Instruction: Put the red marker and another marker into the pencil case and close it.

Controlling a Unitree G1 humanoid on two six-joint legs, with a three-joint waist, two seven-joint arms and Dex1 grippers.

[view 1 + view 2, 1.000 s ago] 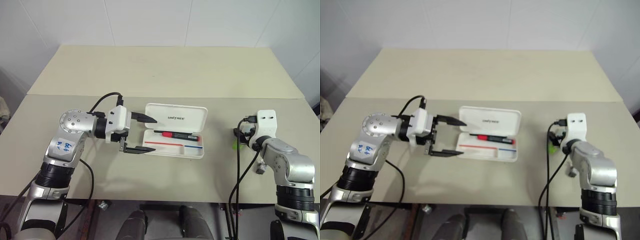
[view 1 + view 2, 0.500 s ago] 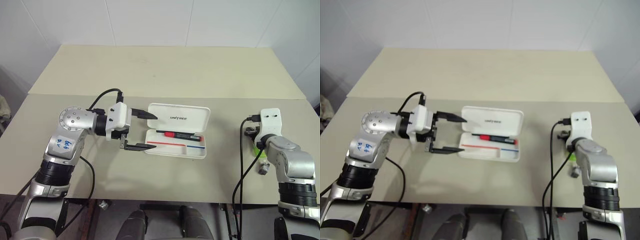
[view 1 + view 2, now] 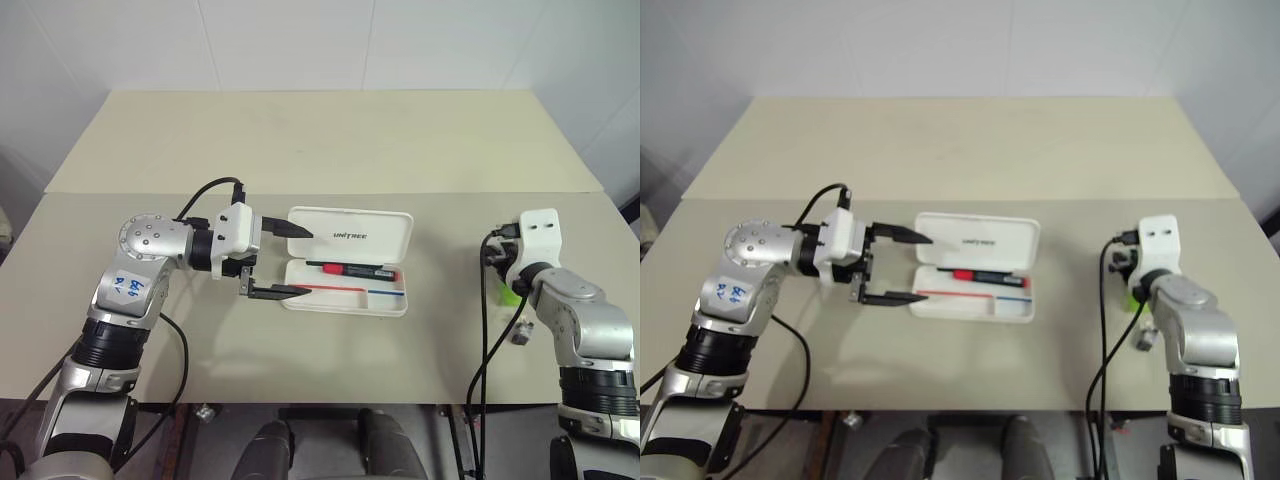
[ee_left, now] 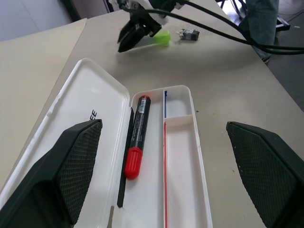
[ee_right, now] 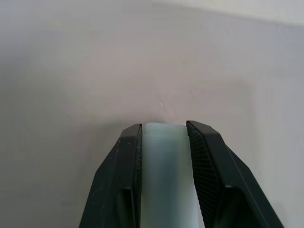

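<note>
- Closing over the past second, the right gripper (image 5: 164, 130) now pinches the short, chunky light yellow-green marker (image 5: 165, 180), which lay on the table beside it a second ago; the arm has lifted slightly with it.
- Seen from the right wrist, the marker sits squarely between the two black fingers (image 5: 124, 175), each pad pressed against one of its sides, its flat end level with the fingertips.
- From the left wrist view, the green body (image 4: 160, 38) juts from the closed fingers just above the beige tabletop (image 3: 320, 140), near a small grey metal bit (image 4: 189, 33).
- Left gripper (image 3: 291, 262) hangs with fingers spread wide, just beside the left end of the white hard-plastic hinged pencil case (image 3: 345, 232), holding nothing.
- Case lies open, lid up; the stubby red-and-black marker (image 3: 353, 270) rests inside its tray, along the hinge side.
</note>
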